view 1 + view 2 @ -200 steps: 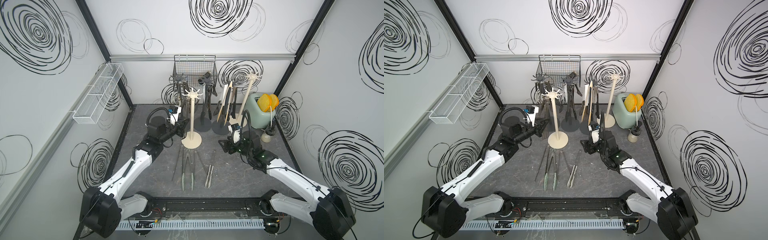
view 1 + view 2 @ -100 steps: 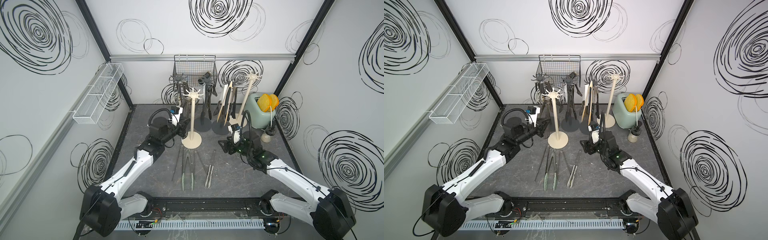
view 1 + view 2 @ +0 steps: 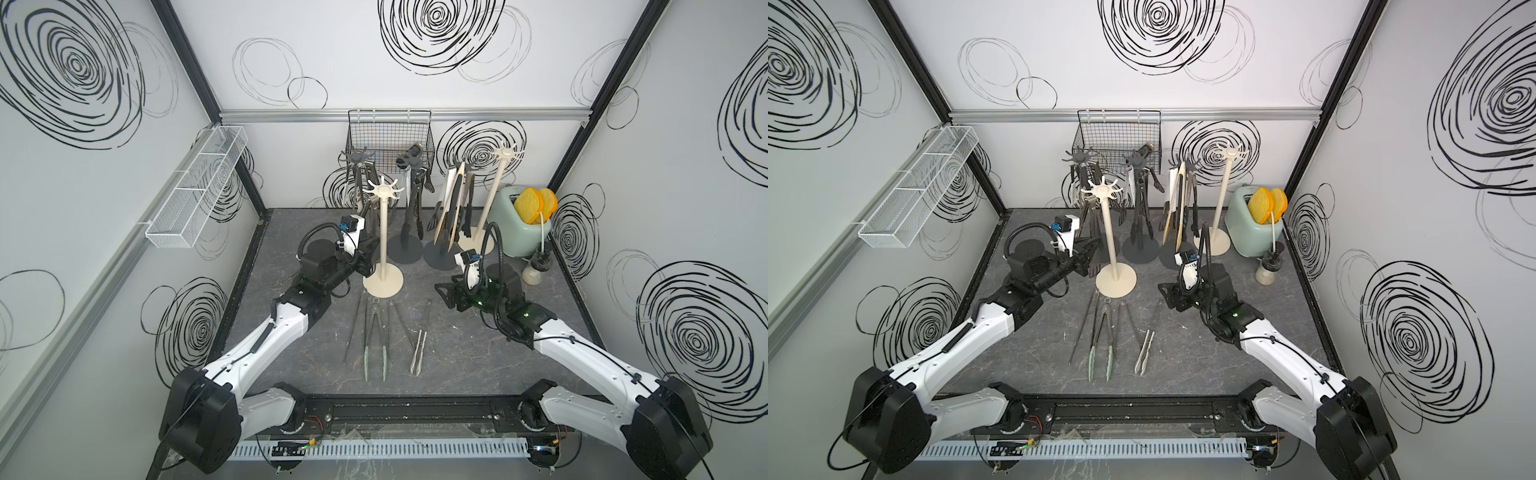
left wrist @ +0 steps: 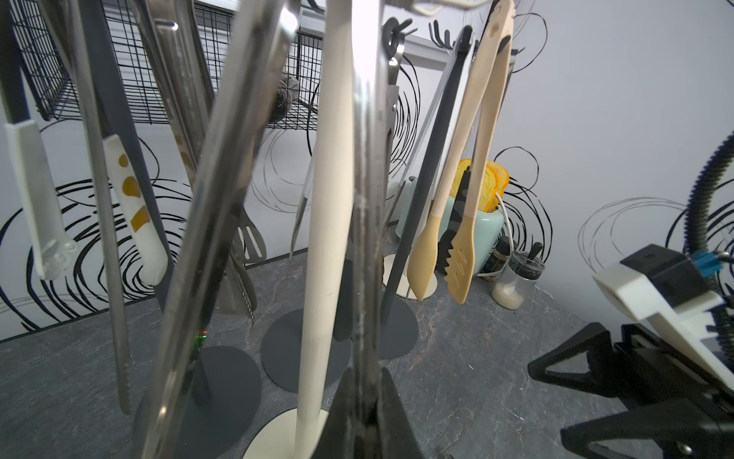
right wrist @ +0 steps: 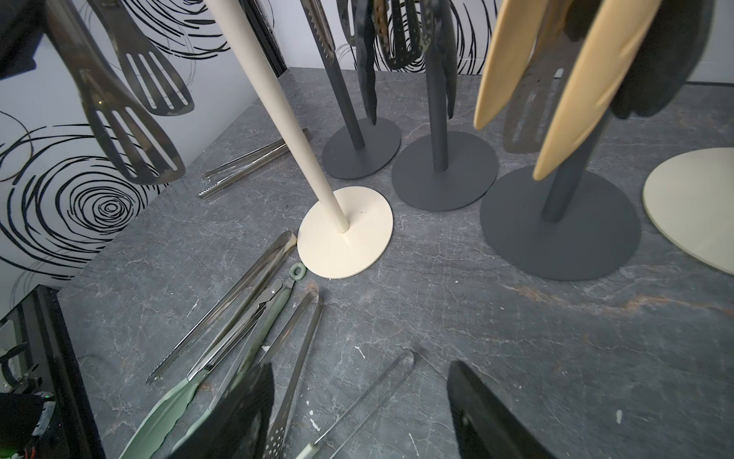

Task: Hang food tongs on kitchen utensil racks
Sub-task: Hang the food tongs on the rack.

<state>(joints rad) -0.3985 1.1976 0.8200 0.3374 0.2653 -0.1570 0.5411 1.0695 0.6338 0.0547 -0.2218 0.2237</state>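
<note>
**Left arm at the rack, release is the risk**

left gripper [image 4: 365, 393] clamped on upright steel tongs [image 4: 367, 179], just left of the front cream rack [image 3: 383, 249], close beside its pole. Can't tell if the top end sits on a hook. Risk imo: let go unseated and they drop; shove sideways and that thin pole tips. Robot side of the rack's base: green-tipped tongs [image 3: 374, 332] plus other steel pairs [image 3: 417, 353] lie flat on the table [image 3: 478, 353], not hung yet. Right of the rack, right gripper [image 3: 442, 291] hangs empty, jaws wide, touching nothing
</note>
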